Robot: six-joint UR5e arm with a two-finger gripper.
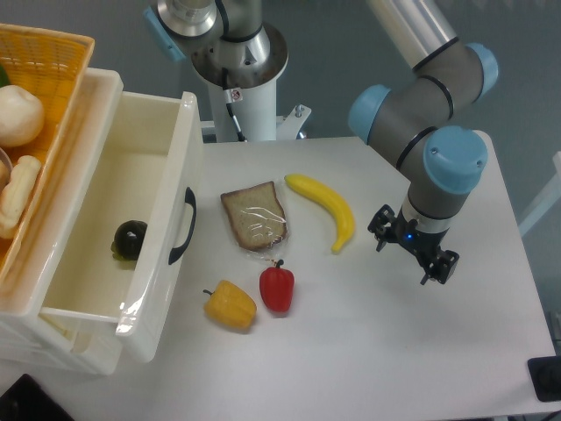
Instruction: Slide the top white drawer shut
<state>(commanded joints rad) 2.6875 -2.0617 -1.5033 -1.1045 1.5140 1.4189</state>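
A: Glossy cream-white top white drawer, black arched handle, and a dark, near-black round fruit inside it.

B: On the pale grey surface: yellow banana, brown bread slice, red pepper, yellow pepper.

A: Black gripper, one blue light glowing. Grey arm, light-blue caps. Orange-yellow basket.

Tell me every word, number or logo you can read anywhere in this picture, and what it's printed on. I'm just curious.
None can be read.
The robot arm's blue caps and the gripper show no legible lettering; only a small blue light glows near the wrist.
The top white drawer, its black handle and the wicker basket are plain.
The wrapped bread slice has clear film with no label visible.
The banana and two peppers carry no stickers.
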